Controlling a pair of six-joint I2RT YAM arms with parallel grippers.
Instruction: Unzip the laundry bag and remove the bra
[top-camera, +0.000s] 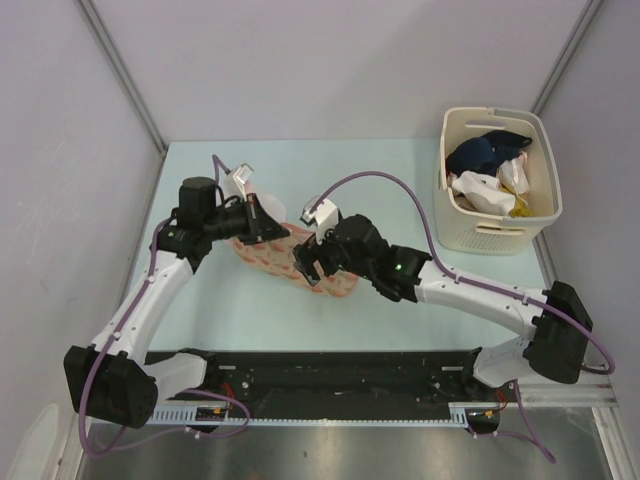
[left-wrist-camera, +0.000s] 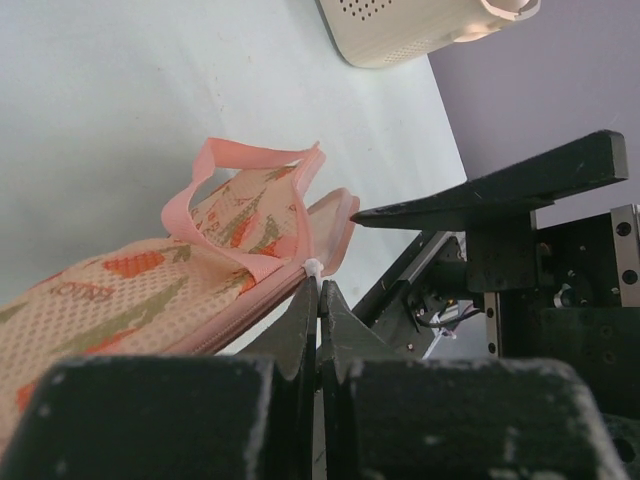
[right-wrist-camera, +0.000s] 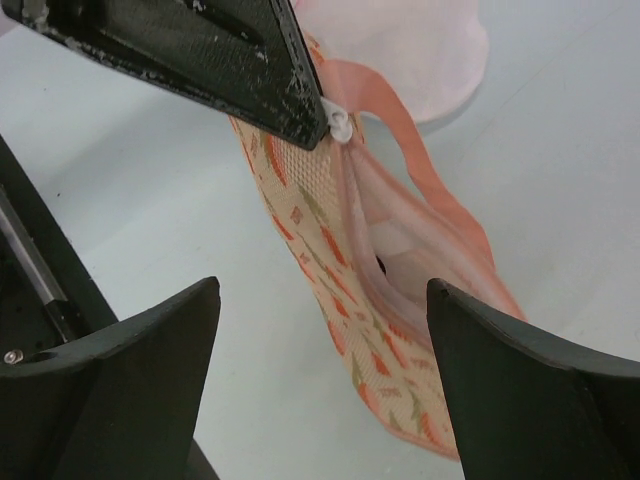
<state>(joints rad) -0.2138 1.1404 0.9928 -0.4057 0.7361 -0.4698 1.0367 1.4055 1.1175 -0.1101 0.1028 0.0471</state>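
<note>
The laundry bag (top-camera: 285, 255) hangs above mid-table, cream with orange-red print and pink edging. My left gripper (top-camera: 266, 228) is shut on its white zipper pull (left-wrist-camera: 314, 268) at the bag's far end, next to the pink loop (left-wrist-camera: 215, 180). The bag (left-wrist-camera: 120, 300) stretches away from those jaws (left-wrist-camera: 320, 285). In the right wrist view the zip is partly open; pale pink fabric (right-wrist-camera: 392, 245) shows in the gap (right-wrist-camera: 400, 262), and I cannot tell whether it is the bra. My right gripper (right-wrist-camera: 323, 287) is open, its fingers reaching towards the bag (right-wrist-camera: 330, 260) from the side.
A white round cloth with a pink edge (top-camera: 268, 207) lies just behind the bag, also in the right wrist view (right-wrist-camera: 400, 50). A cream basket (top-camera: 497, 235) with navy (top-camera: 480, 150) and white (top-camera: 480, 190) garments stands at the back right.
</note>
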